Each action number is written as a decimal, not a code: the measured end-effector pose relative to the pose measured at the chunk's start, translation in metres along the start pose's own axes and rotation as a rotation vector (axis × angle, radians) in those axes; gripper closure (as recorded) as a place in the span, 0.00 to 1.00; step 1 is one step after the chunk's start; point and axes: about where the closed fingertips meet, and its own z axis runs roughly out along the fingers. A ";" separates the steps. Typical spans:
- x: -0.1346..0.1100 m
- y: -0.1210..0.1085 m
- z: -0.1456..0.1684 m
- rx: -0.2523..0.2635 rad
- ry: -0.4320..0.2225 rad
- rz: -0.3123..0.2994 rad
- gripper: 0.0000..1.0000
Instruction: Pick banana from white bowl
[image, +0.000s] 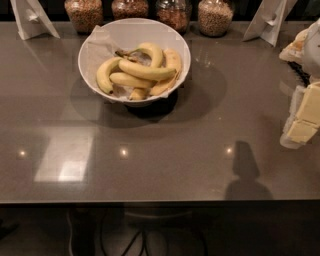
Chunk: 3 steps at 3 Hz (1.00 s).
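A large white bowl (90, 47) lined with crinkled white paper stands at the back centre of the grey table. Several yellow bananas (145, 71) lie in it in a bunch, stems toward the back. My gripper (301, 127) is at the right edge of the view, above the table. It is well to the right of the bowl, nearer the front, and apart from it. It holds nothing that I can see. Part of my arm (306, 42) shows above it at the right edge.
Several glass jars (215, 16) of dry food stand in a row behind the bowl. White folded stands sit at the back left (31, 19) and back right (269, 20). The table's front edge (150, 201) runs across the lower view.
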 end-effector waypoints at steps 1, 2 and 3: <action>0.000 0.000 0.000 0.000 0.000 0.000 0.00; -0.010 -0.003 0.001 0.021 -0.052 0.003 0.00; -0.041 -0.009 0.003 0.058 -0.161 -0.008 0.00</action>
